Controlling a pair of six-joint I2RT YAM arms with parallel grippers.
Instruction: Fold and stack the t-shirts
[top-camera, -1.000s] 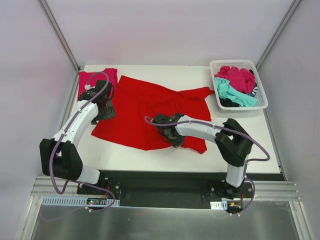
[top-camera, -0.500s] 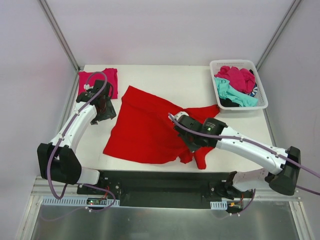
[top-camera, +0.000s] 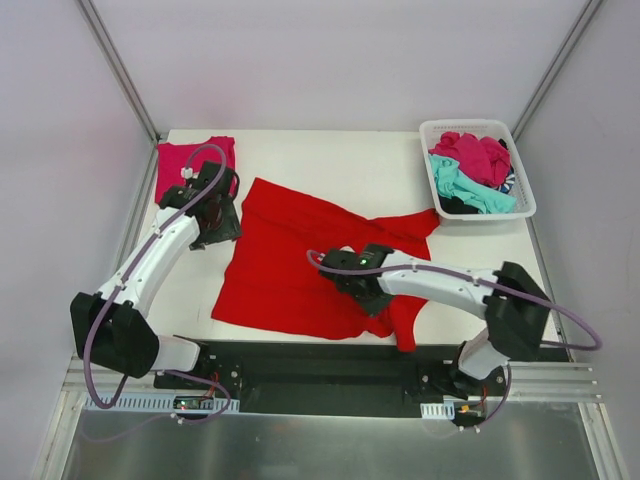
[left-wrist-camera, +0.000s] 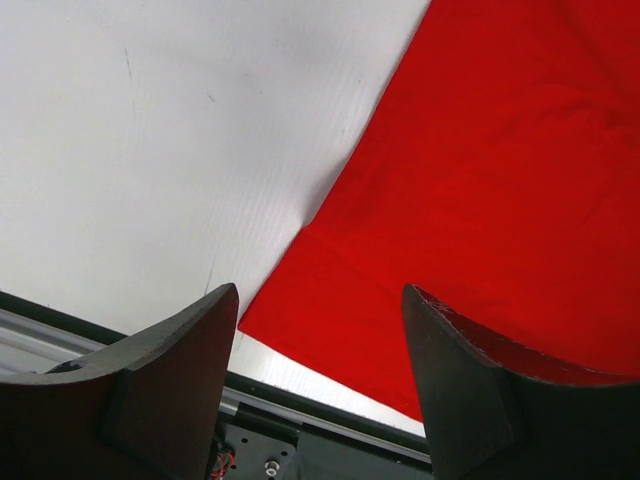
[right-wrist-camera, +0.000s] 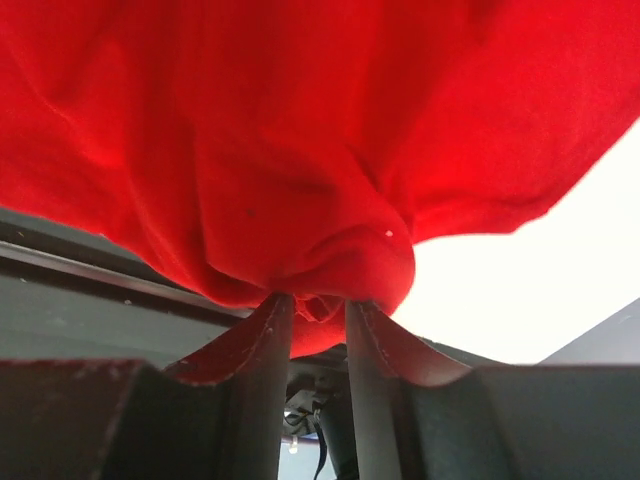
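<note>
A large bright red t-shirt (top-camera: 285, 262) lies crumpled across the middle of the table, its lower right part hanging over the front edge. My right gripper (top-camera: 366, 292) hovers over that shirt near the front. In the right wrist view its jaws (right-wrist-camera: 318, 300) stand a little apart, and a bunch of red cloth (right-wrist-camera: 330, 250) lies below the tips. My left gripper (top-camera: 218, 212) hovers open by the shirt's left edge; the left wrist view shows nothing between its fingers (left-wrist-camera: 320, 295), only red cloth (left-wrist-camera: 500, 160) and white table below. A folded magenta t-shirt (top-camera: 180, 160) lies at the back left.
A white lattice basket (top-camera: 470, 124) at the back right holds a magenta shirt (top-camera: 478, 155), a teal shirt (top-camera: 468, 190) and something dark. White table (top-camera: 340, 160) shows behind the red shirt. The black front rail (top-camera: 320, 360) runs below the table's edge.
My right arm dragged the red shirt right and toward the front, then drew back left, and its jaws have parted. The left gripper shifted slightly and stayed open.
</note>
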